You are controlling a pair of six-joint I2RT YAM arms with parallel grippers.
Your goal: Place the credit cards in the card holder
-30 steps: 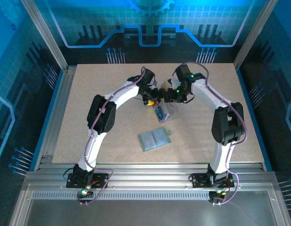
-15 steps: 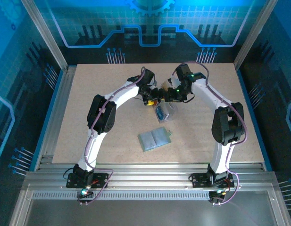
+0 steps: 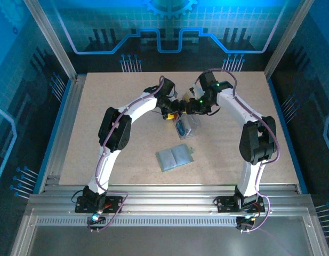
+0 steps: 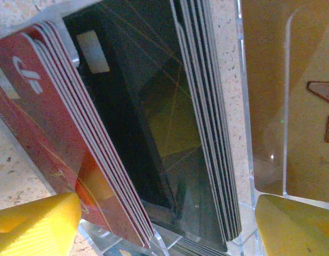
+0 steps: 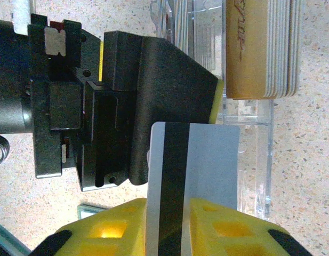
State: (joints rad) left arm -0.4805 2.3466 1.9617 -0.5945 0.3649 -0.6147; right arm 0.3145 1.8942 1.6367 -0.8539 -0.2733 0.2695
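Pinches pale grey black-striped plastic card (image 5: 196,154) in right gripper (image 5: 169,213) at twelve o'clock. Holds left gripper (image 4: 164,224) wide. Matches earlier pose.

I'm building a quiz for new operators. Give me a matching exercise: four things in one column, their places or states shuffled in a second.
1. grey card
2. red cards
3. card holder
4. left gripper

A. flat on the table, apart from the clear tray
B. held by the right gripper
C. open, over the clear tray
D. in the clear tray, beside the black cards

Pairs: 1-B, 2-D, 3-A, 4-C
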